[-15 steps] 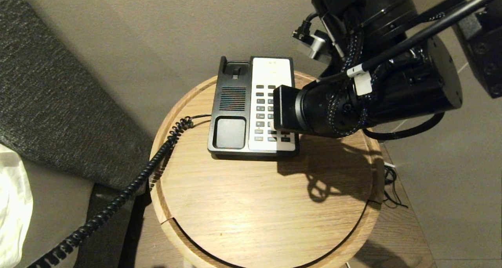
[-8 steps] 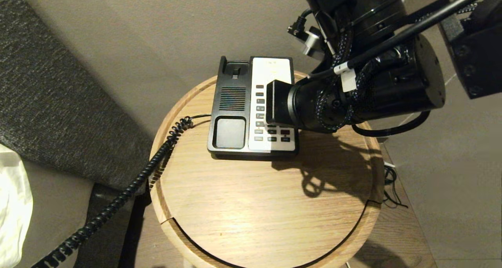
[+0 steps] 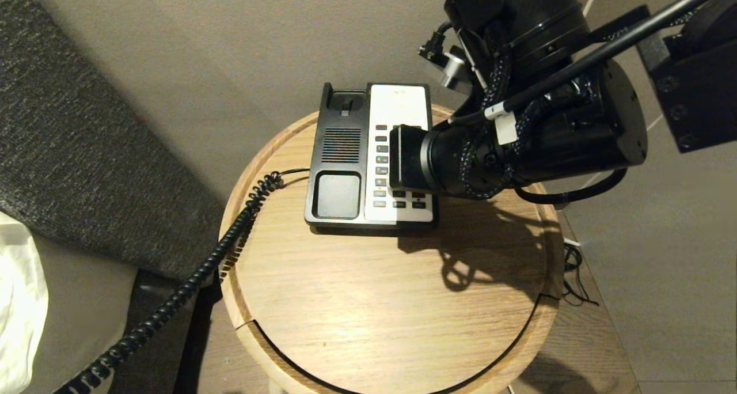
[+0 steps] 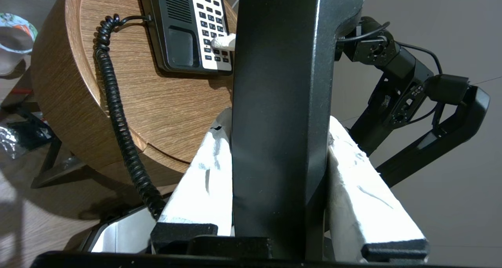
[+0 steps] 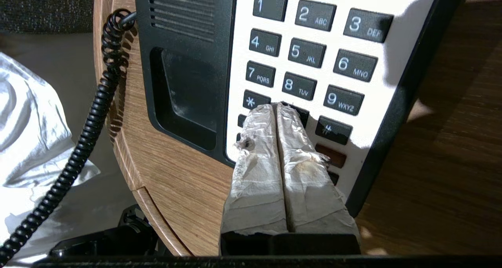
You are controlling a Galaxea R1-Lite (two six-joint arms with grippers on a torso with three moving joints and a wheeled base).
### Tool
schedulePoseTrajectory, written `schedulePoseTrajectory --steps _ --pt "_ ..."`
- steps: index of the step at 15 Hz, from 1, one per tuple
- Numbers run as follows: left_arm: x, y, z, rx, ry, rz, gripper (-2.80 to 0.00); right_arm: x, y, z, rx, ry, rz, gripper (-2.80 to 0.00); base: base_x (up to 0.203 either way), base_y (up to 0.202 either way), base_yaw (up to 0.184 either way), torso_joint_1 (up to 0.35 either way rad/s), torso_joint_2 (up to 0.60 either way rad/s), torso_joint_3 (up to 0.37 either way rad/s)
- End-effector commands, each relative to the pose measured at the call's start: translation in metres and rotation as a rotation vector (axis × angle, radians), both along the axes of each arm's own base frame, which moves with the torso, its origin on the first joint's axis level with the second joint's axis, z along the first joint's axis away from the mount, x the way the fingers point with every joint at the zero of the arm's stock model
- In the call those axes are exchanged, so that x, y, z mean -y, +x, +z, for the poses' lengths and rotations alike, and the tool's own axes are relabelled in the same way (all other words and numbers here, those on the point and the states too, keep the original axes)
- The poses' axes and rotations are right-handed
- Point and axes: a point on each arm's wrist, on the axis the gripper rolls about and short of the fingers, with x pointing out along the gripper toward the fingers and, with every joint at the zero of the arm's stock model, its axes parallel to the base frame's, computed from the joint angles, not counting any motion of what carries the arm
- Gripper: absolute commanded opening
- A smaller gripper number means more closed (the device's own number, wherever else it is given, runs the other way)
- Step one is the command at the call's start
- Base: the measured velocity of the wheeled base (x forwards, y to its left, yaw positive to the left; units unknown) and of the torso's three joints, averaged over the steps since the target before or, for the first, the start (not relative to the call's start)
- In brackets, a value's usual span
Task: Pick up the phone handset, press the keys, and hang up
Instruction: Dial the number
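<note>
The right gripper point(image 5: 277, 107) has its white-wrapped fingers point(image 5: 259, 150) pressed together, tips at the dark grey 0 key of the black-and-white desk phone base point(image 3: 339, 152), which sits far on the round wooden surface point(image 3: 368, 302). The left gripper point(image 4: 280, 131), off to the near left, clamps the long glossy black handset point(image 4: 280, 64); its black coiled cord point(image 3: 190, 279) trails off the surface's left edge.

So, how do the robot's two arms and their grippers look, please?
Both arms are black. The right arm has thick round segments, braided black cables and a white tag. The right gripper has two long fingers wrapped in worn whitish tape. The left gripper has the same white wrapping on black bases.
</note>
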Motion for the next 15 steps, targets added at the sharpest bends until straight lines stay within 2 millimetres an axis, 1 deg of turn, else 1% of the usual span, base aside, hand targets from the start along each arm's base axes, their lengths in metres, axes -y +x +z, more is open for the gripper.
schedulePoseTrajectory --steps 1,9,13,15 --pt "0.000 0.000 -0.001 -0.006 0.002 0.001 -2.80 0.001 0.003 0.000 -0.001 0.003 -0.009 -2.80 0.000 0.000 0.000 0.000 0.00 0.000" --pt "-0.001 0.000 -0.001 -0.004 -0.001 -0.001 -2.80 0.006 0.012 -0.007 0.012 -0.060 -0.012 -2.80 0.000 0.000 0.000 0.000 0.00 0.000" --pt "-0.002 -0.001 -0.002 -0.003 -0.003 -0.001 -2.80 0.007 0.011 -0.014 -0.004 -0.080 -0.013 -2.80 0.000 0.000 0.000 0.000 0.00 0.000" --pt "-0.002 -0.001 -0.001 -0.002 -0.005 -0.001 -2.80 0.008 0.010 -0.014 -0.003 -0.079 -0.013 -2.80 0.000 0.000 0.000 0.000 0.00 0.000"
